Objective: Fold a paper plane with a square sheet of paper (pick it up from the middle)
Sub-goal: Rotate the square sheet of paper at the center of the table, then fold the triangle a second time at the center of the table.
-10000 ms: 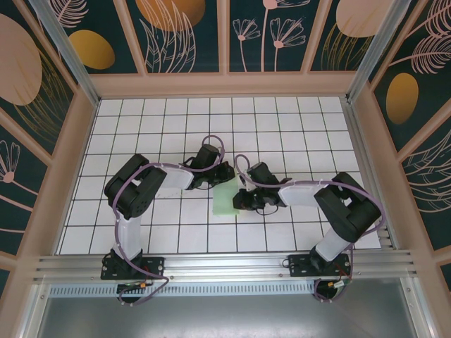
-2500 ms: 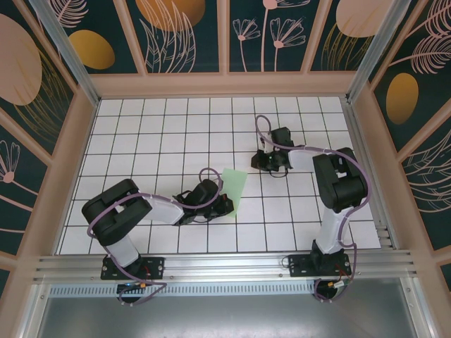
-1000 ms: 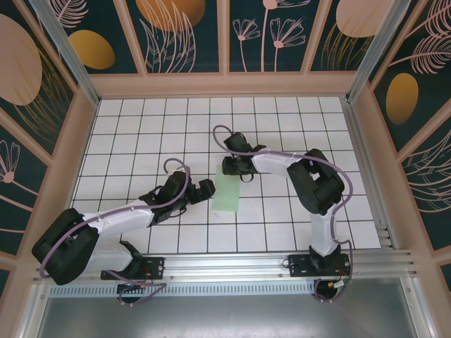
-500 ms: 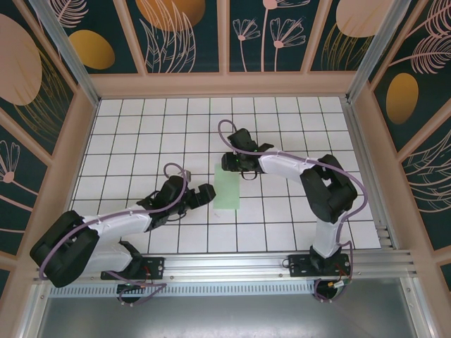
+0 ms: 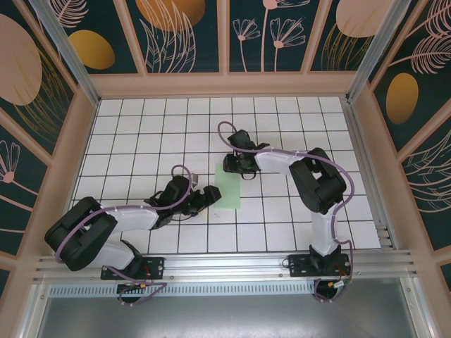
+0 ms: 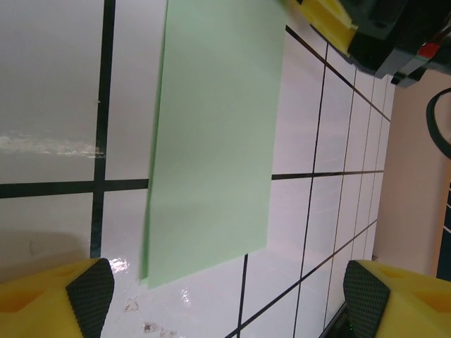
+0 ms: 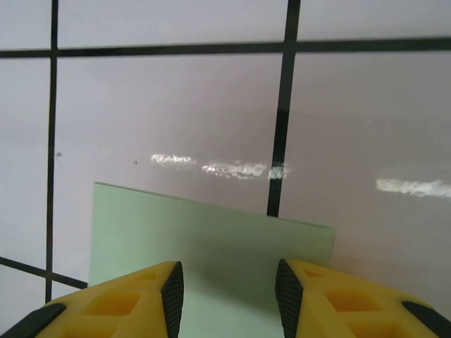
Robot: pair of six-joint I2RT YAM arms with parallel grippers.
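1. The sheet of paper (image 5: 227, 189) lies flat mid-worktop (image 5: 141, 127), a narrow rectangle.
2. Right pincer (image 7: 227, 282), half open and gripping nothing, straddles its far edge, probably to pin it.
3. Left pincer (image 6: 229, 292), wide open and empty, faces the near edge.

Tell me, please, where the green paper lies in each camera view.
Top external: paper near the middle of the picture, lying flat.
Left wrist: paper from top centre down to the lower middle.
Right wrist: paper at bottom centre, reaching the lower edge.
Shared landmark: right pincer at the paper's far short edge.
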